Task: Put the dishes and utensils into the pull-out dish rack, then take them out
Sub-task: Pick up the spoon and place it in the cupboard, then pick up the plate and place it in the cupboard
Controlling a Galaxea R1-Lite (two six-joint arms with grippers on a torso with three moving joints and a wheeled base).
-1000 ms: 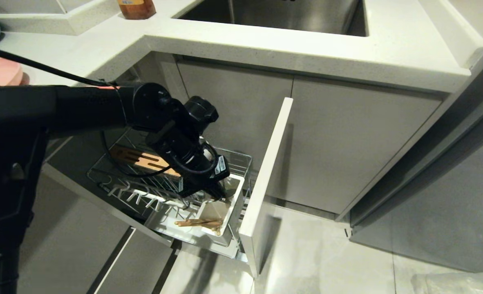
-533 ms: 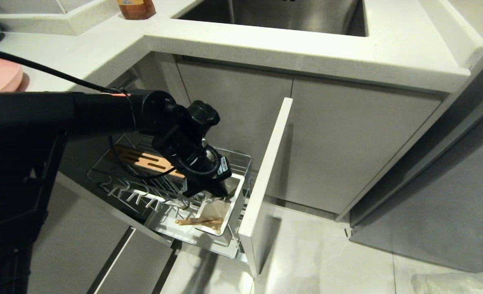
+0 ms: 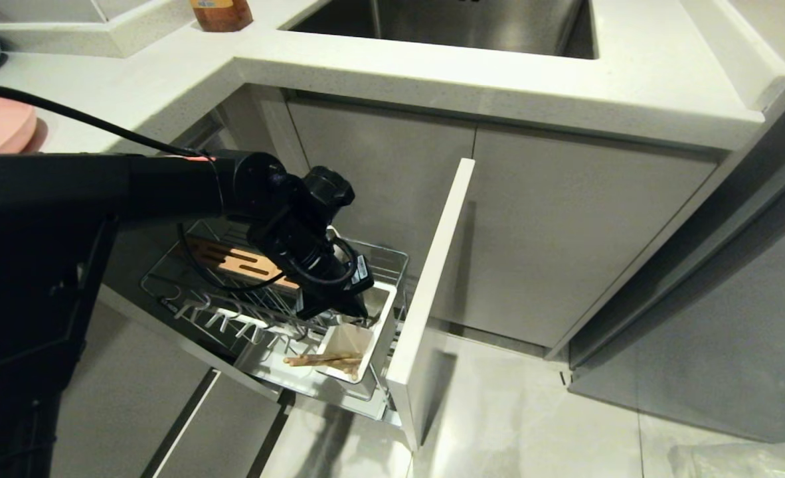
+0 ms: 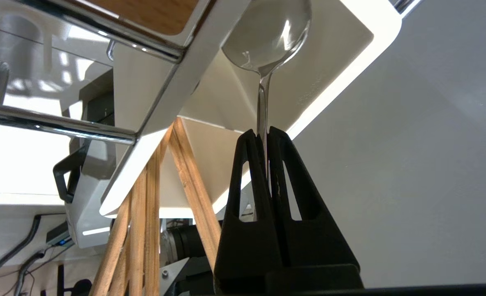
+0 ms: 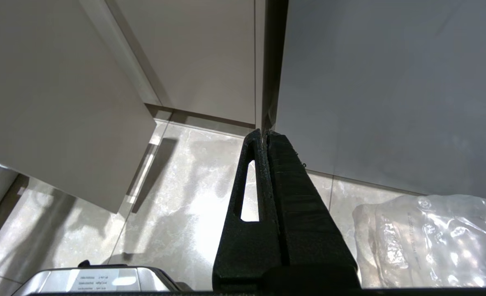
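- Head view: the pull-out dish rack (image 3: 260, 312) stands drawn out under the pale counter (image 3: 499, 86), above a glossy tiled floor (image 3: 532, 411).
- Left gripper (image 4: 264, 133) is clenched on the spoon (image 4: 267, 41), bowl end inside the white utensil box (image 3: 382, 318) beside the chopsticks (image 4: 152, 213).
- Spoon: likely light, stiff and slippery; its slim handle is the place to hold.
- Right gripper (image 5: 264, 133) hangs closed over the floor.

A steel sink (image 3: 445, 23) is set in the white countertop (image 3: 499, 86), a brown bottle (image 3: 221, 13) nearby.

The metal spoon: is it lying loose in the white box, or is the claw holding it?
Held. The left claw is shut on the spoon handle, with the bowl end pointing into the white utensil box, beside the chopsticks.
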